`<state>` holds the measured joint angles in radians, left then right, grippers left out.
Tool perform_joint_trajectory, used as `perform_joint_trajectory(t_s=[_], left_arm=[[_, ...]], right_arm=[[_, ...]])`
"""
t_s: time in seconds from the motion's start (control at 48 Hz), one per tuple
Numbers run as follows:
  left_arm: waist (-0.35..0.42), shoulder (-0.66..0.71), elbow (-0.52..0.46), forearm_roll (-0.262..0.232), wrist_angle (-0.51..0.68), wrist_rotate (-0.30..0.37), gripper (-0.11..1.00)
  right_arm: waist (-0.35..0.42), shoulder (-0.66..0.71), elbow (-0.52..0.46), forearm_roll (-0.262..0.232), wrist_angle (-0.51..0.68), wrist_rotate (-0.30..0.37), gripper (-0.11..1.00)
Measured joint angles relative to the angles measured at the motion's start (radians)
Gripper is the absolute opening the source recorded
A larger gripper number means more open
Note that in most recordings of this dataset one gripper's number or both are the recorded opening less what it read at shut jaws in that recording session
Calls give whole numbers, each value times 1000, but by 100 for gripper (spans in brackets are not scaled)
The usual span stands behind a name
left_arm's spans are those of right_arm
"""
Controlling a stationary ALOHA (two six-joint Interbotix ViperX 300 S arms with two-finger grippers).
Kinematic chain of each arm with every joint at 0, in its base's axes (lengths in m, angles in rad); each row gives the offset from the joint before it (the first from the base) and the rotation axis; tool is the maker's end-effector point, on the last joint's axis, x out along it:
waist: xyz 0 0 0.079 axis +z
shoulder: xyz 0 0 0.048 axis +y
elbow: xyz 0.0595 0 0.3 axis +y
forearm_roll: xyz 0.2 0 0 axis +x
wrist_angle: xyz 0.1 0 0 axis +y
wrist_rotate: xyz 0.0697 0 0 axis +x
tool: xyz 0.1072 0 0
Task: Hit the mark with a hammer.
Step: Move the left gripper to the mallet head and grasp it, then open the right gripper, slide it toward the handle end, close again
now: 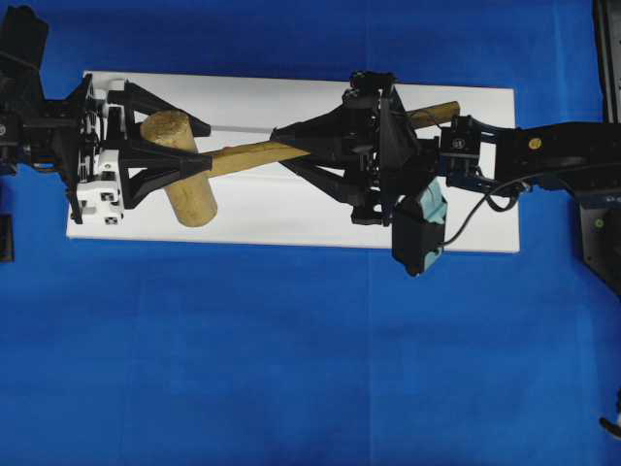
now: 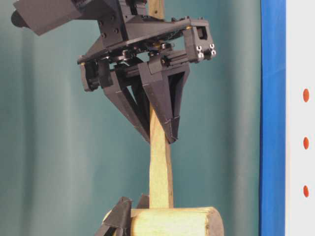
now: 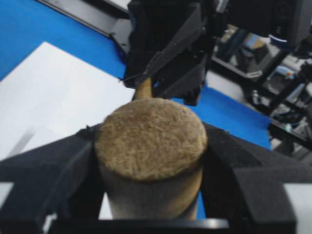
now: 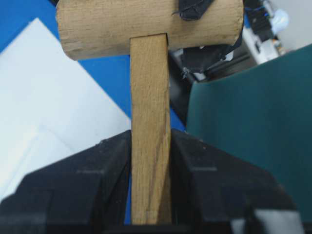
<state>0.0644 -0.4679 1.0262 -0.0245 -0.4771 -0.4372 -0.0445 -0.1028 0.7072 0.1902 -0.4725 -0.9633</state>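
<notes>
The hammer (image 1: 204,165) hangs above the white board (image 1: 291,218), which lies on the blue cloth (image 1: 291,369) — held at both ends by the two arms. The left gripper (image 1: 199,150) has its fingers (image 3: 53,175) pressed against either side of the thick round head, whose rough end face fills the left wrist view. The right gripper (image 1: 291,146) pinches the flat handle partway along, one finger (image 4: 92,180) on each narrow edge — the handle's far end sticks out behind it. Three red dots (image 2: 305,142) show at the edge of the table-level view.
</notes>
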Motion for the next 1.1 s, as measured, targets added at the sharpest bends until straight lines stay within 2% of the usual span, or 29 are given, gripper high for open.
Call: perform_joint_trajectory(t_s=[0.104, 0.146, 0.375, 0.459, 0.521, 0.584, 0.688, 0.709, 0.792, 0.917, 1.021, 1.105], left_arm=[[0, 0, 0, -2, 2, 0, 45], [2, 0, 0, -2, 0, 2, 45], [3, 0, 0, 2, 3, 12, 45], [5, 0, 0, 3, 8, 20, 45], [6, 0, 0, 3, 17, 35, 45], [11, 0, 0, 6, 37, 81, 45], [11, 0, 2, 6, 81, 213, 45], [11, 0, 0, 8, 94, 259, 45], [9, 0, 0, 8, 120, 376, 45], [5, 0, 0, 8, 132, 509, 45], [5, 0, 0, 8, 132, 561, 45], [3, 0, 0, 8, 132, 575, 45]], right_arm=[[-3, -2, -11, 23, 41, 2, 11], [-5, -3, -14, 37, 58, 2, 16], [-11, -9, -17, 81, 95, 6, 80], [-5, -11, -17, 97, 97, 6, 95], [2, -15, -17, 118, 101, 6, 95], [6, -28, -18, 143, 115, 8, 94], [8, -49, -25, 196, 156, 8, 95], [6, -52, -26, 207, 166, 8, 95], [8, -57, -34, 255, 199, 6, 95], [8, -57, -43, 327, 253, 12, 95], [8, -55, -46, 376, 285, 32, 95], [8, -55, -48, 396, 299, 48, 95]])
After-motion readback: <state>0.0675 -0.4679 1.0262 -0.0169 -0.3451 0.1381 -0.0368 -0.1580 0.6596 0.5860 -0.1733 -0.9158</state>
